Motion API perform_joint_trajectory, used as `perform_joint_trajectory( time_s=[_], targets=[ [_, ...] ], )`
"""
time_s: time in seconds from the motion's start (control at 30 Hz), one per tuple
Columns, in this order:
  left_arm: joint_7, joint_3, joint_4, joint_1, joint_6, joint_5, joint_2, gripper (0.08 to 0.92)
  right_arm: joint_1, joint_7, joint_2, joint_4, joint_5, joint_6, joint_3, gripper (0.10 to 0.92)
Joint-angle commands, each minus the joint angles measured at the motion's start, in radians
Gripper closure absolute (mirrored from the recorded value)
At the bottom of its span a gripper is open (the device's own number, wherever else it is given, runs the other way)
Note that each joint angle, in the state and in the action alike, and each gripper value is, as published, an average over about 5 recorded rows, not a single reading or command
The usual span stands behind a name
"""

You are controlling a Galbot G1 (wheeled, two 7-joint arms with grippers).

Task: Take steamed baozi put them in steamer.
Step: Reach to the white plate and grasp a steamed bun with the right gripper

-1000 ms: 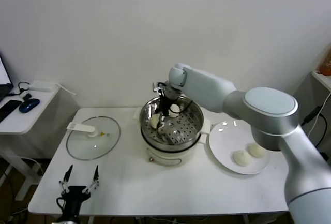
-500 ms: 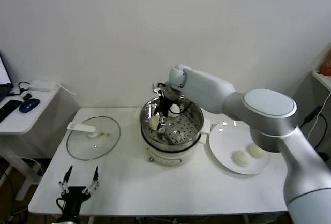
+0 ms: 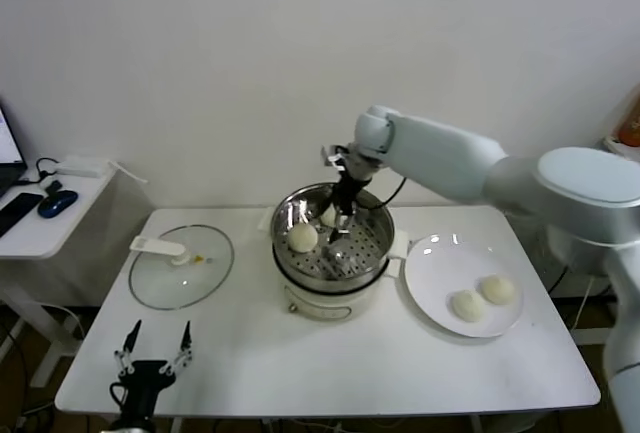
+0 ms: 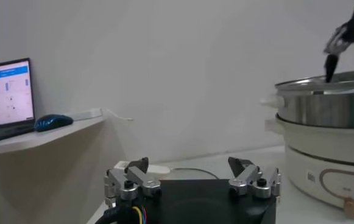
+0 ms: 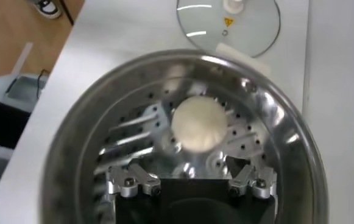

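The steamer [image 3: 372, 253], a shiny perforated steel basket on a cream pot base, stands mid-table. One steamed baozi [image 3: 303, 237] lies inside at its left side, and it fills the middle of the right wrist view [image 5: 199, 123]. A second pale bun [image 3: 327, 215] shows partly behind my right gripper [image 3: 338, 231]. That gripper hangs open over the basket [image 5: 73, 140], a little right of the left bun, holding nothing [image 5: 191, 178]. Two more baozi [image 3: 466, 304] [image 3: 497, 289] rest on the white plate [image 3: 430, 263]. My left gripper [image 3: 152, 348] is parked open at the table's front left [image 4: 189, 173].
A glass lid [image 3: 180, 265] lies flat left of the steamer [image 4: 329, 103], also seen as the lid [image 5: 228, 21] in the right wrist view. A side desk at far left holds a laptop [image 4: 6, 91] and a mouse [image 4: 52, 122].
My right gripper opened and let go of the baozi at the steamer's left side, then rose and drew back to the right. The bun stays on the perforated floor.
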Motion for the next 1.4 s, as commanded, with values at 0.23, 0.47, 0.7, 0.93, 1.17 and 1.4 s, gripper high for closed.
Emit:
perform_joint_trajectory(
  time_s=[0.23,0.47,0.7,0.93,1.17,1.4],
  targets=[
    [0.001,0.006,-0.01,-0.004,0.007,0.012,-0.004,0.177,0.118,-0.06,-0.487,0.337,-0.172,0.109,-0.055,0.203],
    [0.0,0.005,-0.009,0.003,0.005,0.012,-0.007,0.177,-0.01,-0.06,-0.619,0.362,-0.348,0.153,-0.017,0.203],
    [0.0,0.003,-0.013,0.006,0.006,0.017,-0.013,0.177,-0.195,-0.059,-0.675,0.316,-0.489,0.183,0.125,0.203],
    [-0.001,0.0,-0.012,0.022,-0.002,0.012,-0.015,0.177,-0.333,-0.049,-0.674,0.281,-0.556,0.189,0.23,0.203],
    [-0.002,-0.005,-0.012,0.028,-0.003,0.008,-0.016,0.177,-0.413,-0.031,-0.636,0.25,-0.592,0.187,0.279,0.203],
    [-0.003,-0.006,-0.011,0.032,-0.005,0.007,-0.017,0.177,-0.449,-0.012,-0.578,0.19,-0.618,0.187,0.31,0.203]
  ],
)
